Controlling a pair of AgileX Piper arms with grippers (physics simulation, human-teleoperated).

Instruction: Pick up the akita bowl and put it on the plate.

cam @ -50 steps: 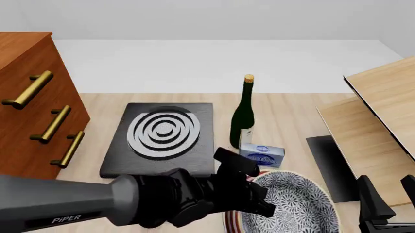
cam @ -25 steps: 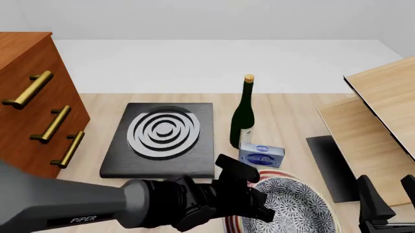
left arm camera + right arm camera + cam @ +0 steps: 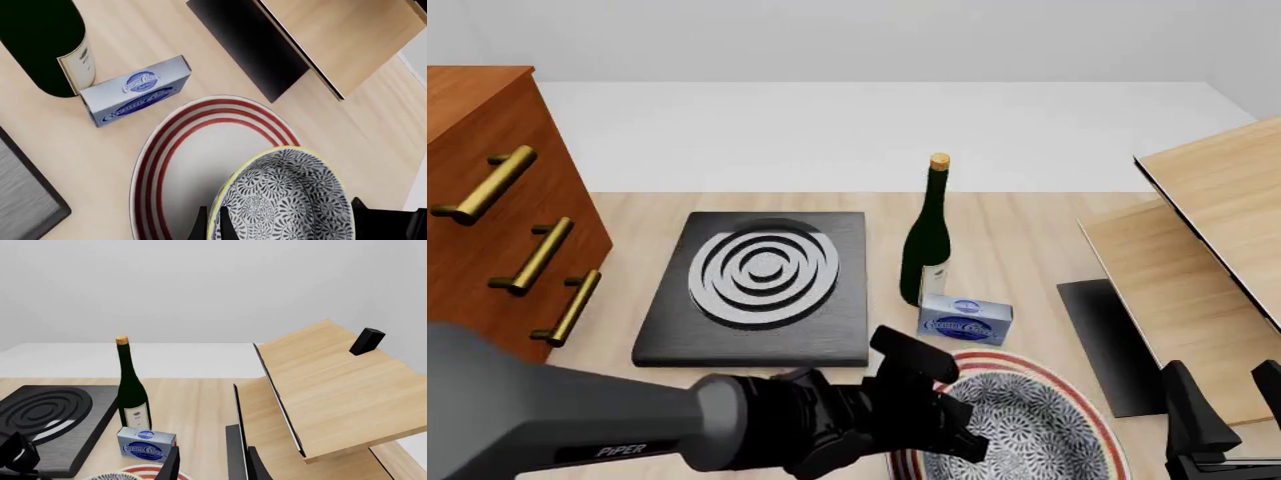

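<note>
The akita bowl (image 3: 283, 195), white with a dense dark speckle pattern, hangs low over the plate (image 3: 193, 150), a white one with red rings. My left gripper (image 3: 211, 226) is shut on the bowl's left rim, one finger inside and one outside. In the front view the bowl (image 3: 1034, 430) sits within the plate's red rim (image 3: 1004, 359), and the left gripper (image 3: 954, 428) covers its left edge. I cannot tell whether the bowl touches the plate. My right gripper (image 3: 1228, 402) stands open at the table's near right, holding nothing.
A green wine bottle (image 3: 928, 235) and a blue cream cheese box (image 3: 966, 319) stand just behind the plate. A black stove (image 3: 763, 285) lies to the left, by a wooden drawer cabinet (image 3: 494, 210). A wooden shelf (image 3: 1201, 250) with a black knob (image 3: 367, 340) stands at right.
The left gripper has lowered the bowl toward the plate, and more of the red rim now shows around it. The right arm has not moved.
</note>
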